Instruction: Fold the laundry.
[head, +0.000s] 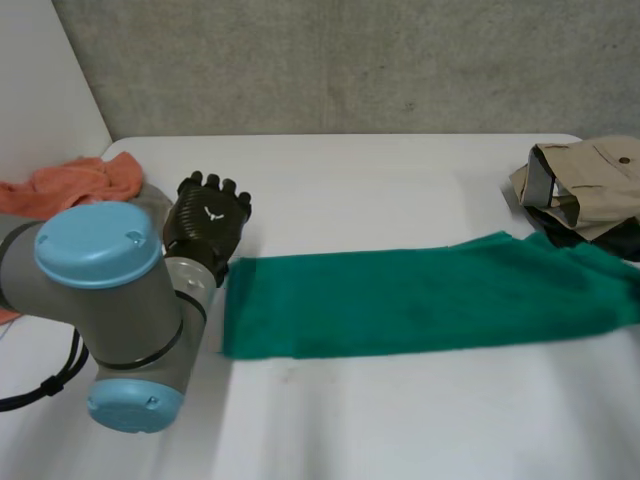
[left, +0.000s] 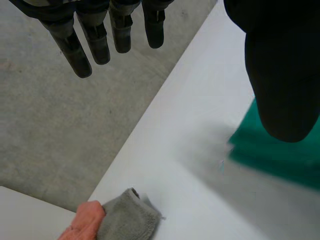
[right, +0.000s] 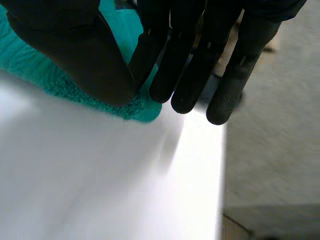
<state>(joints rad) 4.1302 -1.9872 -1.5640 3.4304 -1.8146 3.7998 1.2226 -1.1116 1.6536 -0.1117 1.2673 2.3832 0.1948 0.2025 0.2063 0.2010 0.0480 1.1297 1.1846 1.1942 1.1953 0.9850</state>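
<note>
The green towel (head: 420, 300), folded to 1 long strip, lies across the middle of the frame on the white surface (head: 400, 420). The right hand (right: 75, 50) pinches a corner between thumb and fingers, probably to carry it over. The left hand (head: 207, 225), fingers straight and apart, hovers just beside the strip's left end, holding nothing.

A green towel (head: 420, 295) (left: 280, 155) (right: 140, 111), folded into a long, flat strip, lies across the middle of the table, running from near centre-left out towards 3 o'clock; its left end is square and neat, its right end slightly rumpled. At about 10 o'clock an orange cloth (head: 70, 185) (left: 82, 222) sits crumpled at the table's edge, touching a small grey cloth (left: 127, 220). At 2 o'clock a beige garment (head: 590, 185) rests loosely folded on something dark.
</note>
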